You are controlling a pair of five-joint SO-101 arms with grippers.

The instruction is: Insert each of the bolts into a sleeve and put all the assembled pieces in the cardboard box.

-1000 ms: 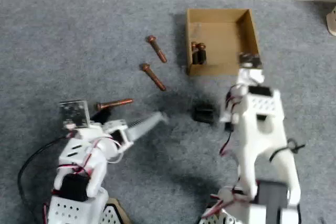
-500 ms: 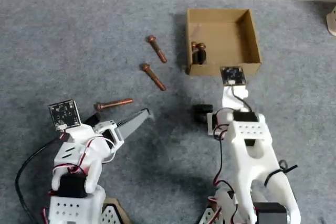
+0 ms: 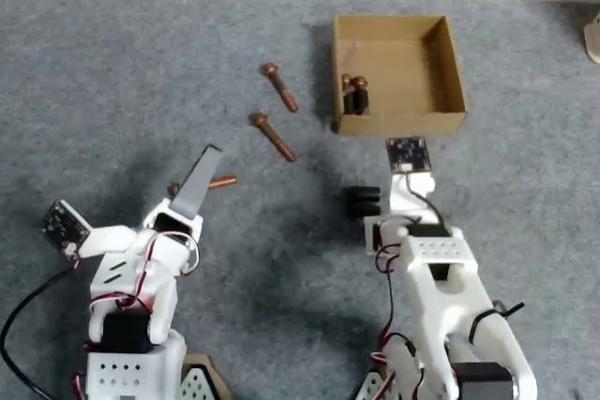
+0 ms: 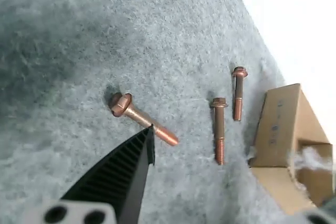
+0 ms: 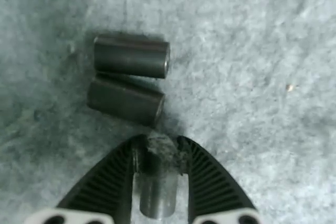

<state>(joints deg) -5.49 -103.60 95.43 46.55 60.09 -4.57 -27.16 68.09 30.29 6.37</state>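
Observation:
Three copper bolts lie loose on the grey carpet: one (image 3: 279, 87) near the cardboard box (image 3: 441, 53), one (image 3: 272, 136) below it, and one (image 3: 223, 181) nearest my left arm. My left gripper (image 3: 208, 155) is open, and its tip hangs just over that nearest bolt (image 4: 142, 120). Two dark sleeves (image 5: 131, 56) (image 5: 126, 100) lie side by side on the carpet. Right beside them, my right gripper (image 5: 157, 142) is shut on a third sleeve (image 5: 155, 187). Two assembled pieces lie in the box's left corner.
The box's near wall (image 3: 398, 124) stands just beyond the lying sleeves (image 3: 364, 200) and my right gripper (image 3: 382, 222). In the left wrist view the two farther bolts (image 4: 219, 129) (image 4: 239, 93) lie next to the box (image 4: 281, 129). Open carpet stretches to the left.
My right arm has drawn back from the box's edge to the sleeves. My left gripper has swung from pointing right to pointing up over the nearest bolt.

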